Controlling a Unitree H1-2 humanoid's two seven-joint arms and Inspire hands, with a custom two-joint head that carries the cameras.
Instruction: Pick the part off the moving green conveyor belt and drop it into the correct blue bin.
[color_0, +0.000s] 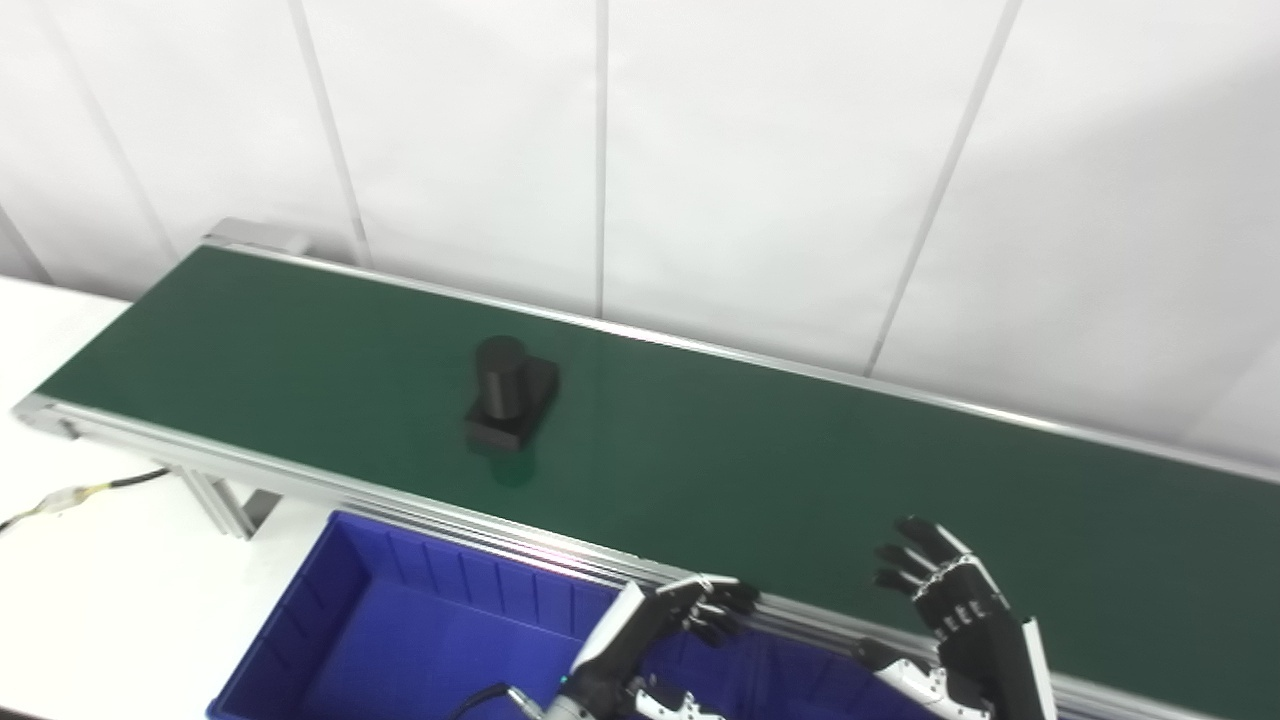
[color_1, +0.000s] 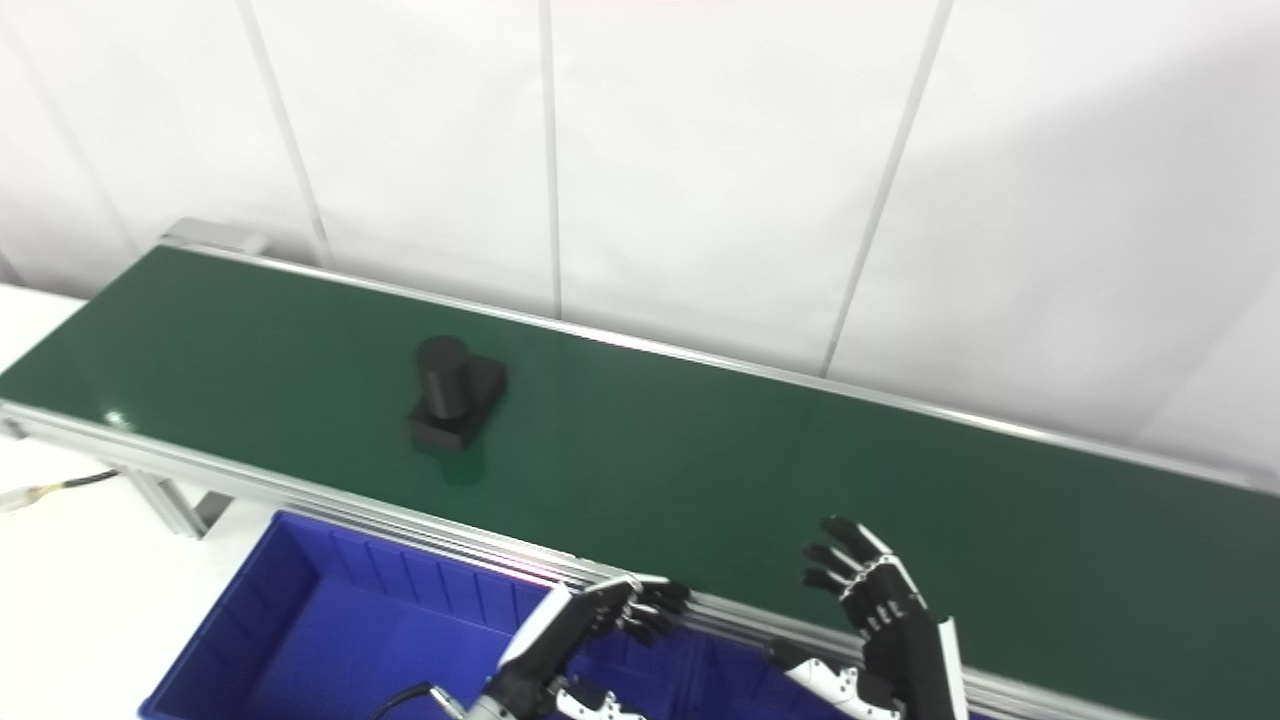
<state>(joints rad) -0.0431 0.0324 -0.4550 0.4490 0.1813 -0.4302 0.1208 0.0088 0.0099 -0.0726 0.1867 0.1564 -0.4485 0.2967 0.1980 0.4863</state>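
Left robot hand (color_0: 690, 610) curled, empty, over blue bin (color_0: 330, 620) | right robot hand (color_0: 950, 600) spread, empty | black part (color_0: 510, 395) on green conveyor belt (color_0: 750, 470), 10 o'clock of both

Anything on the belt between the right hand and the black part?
Nothing visible. Only bare green belt lies between the open right hand and the black part. The left hand sits at the belt's near rail, off that line.
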